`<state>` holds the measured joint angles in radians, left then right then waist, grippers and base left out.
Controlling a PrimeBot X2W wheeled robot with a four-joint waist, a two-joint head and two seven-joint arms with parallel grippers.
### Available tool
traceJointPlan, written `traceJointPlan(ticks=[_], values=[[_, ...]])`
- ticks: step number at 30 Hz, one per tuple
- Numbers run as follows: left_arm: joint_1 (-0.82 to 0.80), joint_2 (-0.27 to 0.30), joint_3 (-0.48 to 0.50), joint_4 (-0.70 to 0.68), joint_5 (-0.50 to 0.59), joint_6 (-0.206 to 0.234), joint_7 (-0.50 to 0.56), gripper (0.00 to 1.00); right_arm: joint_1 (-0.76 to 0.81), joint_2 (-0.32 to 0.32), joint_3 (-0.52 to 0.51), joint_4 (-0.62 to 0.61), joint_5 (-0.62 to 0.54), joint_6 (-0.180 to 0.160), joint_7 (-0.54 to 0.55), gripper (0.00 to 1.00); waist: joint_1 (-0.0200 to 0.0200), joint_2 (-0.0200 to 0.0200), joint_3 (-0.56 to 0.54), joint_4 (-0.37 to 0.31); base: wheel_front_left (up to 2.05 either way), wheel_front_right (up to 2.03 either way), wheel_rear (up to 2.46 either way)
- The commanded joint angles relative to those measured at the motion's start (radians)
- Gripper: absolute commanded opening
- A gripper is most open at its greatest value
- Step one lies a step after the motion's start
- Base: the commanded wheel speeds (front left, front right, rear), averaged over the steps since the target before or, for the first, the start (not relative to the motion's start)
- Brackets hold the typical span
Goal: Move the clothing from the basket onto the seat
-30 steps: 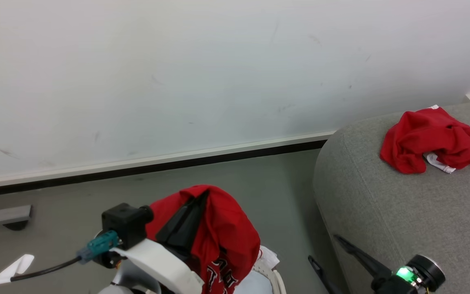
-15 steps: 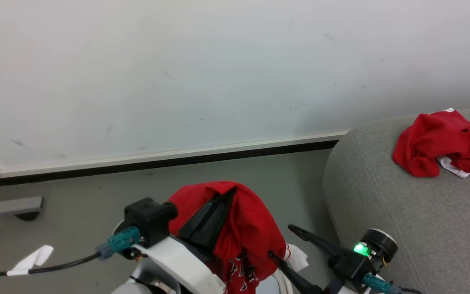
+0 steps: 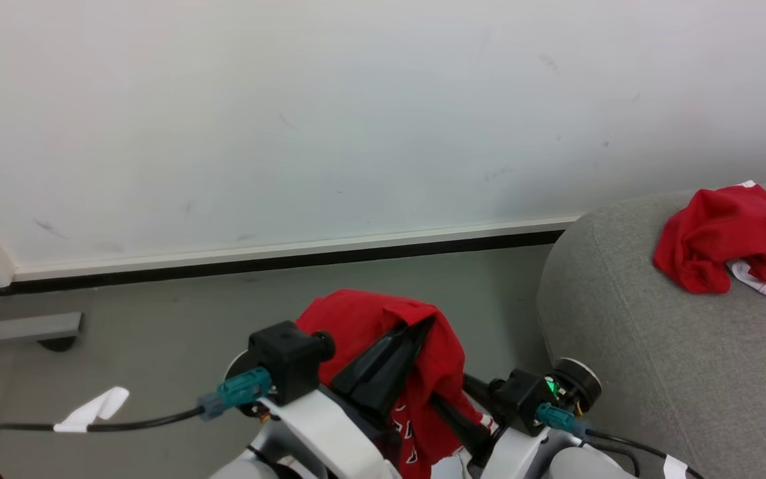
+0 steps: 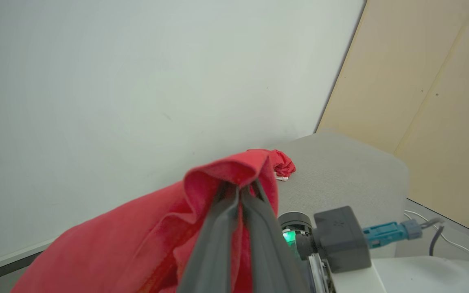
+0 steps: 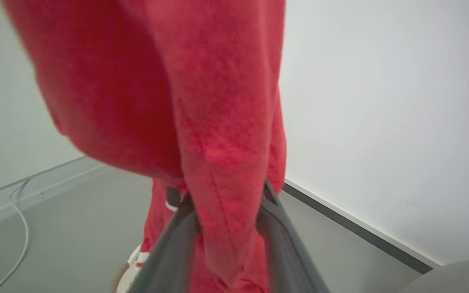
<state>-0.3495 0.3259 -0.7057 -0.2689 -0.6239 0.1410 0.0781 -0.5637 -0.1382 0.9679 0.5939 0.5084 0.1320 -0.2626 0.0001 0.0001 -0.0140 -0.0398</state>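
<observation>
Bright red soft-fabric clothing hangs above the grey floor, short of the grey upholstered seat. Left claw pinches its top fold; right claw straddles a hanging fold, grip cannot be told. Risk: thin pinch slips, or trailing cloth snags the cream perforated basket below. Scuffed white wall behind.

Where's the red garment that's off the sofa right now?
Head view, bottom centre: the clothing hangs from the shut left hand above the floor, left of the grey seat, with the right hand straddling a lower fold.
</observation>
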Motion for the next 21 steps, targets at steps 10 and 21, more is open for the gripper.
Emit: traceJointPlan(ticks=[10, 21], values=[[0.013, 0.020, 0.010, 0.046, 0.016, 0.012, -0.021, 0.00, -0.008, -0.035, -0.044, -0.022, 0.054, -0.003, -0.003, 0.00, -0.0001, -0.0001, -0.002, 0.016, 0.00, 0.00, 0.00], [0.039, 0.017, -0.005, 0.124, 0.039, 0.015, -0.077, 1.00, 0.007, -0.085, -0.256, -0.077, -0.028, -0.003, -0.003, 0.00, -0.0001, -0.0001, 0.002, -0.002, 0.00, 0.00, 0.00]])
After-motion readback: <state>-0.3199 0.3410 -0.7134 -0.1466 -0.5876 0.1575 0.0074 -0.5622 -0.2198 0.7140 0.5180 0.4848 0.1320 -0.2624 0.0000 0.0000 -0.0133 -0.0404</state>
